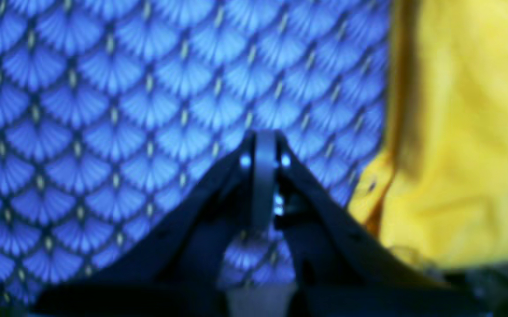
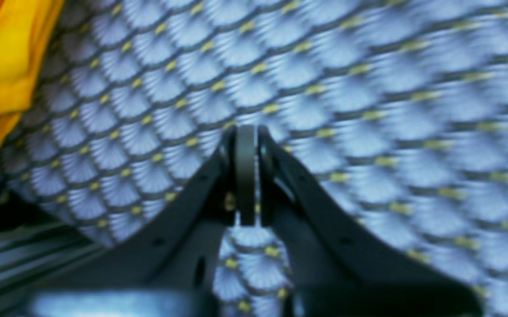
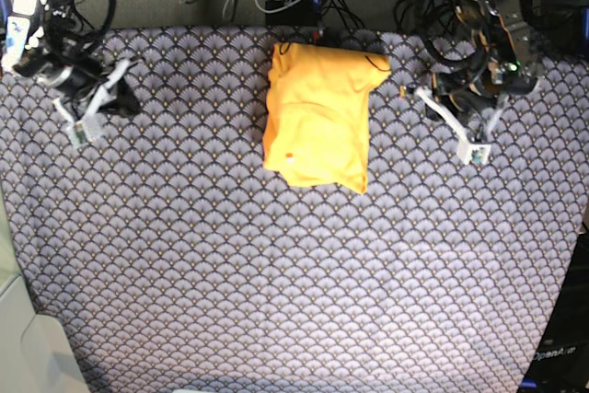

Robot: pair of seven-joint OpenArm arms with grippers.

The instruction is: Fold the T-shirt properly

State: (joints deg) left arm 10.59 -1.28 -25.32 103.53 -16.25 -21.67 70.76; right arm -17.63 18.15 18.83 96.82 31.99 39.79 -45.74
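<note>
You have the T-shirt (image 3: pixel 317 117) lying folded near the table's (image 3: pixel 276 283) far edge, between both arms — left claw (image 1: pixel 265 176) and right claw (image 2: pixel 246 176) each pressed together, holding nothing.

- left pincer (image 1: pixel 265 176): jaws pressed together, nothing between them, tips pointing away from the wrist camera
- right pincer (image 2: pixel 246 176): same, jaws closed flat on each other, empty
- base view: left arm (image 3: pixel 488 62) sits at the far right side, forearm bent down, pincer low
- right arm (image 3: pixel 51 39) at the far left corner, folded in, pincer angled downward
- arms well apart
</note>
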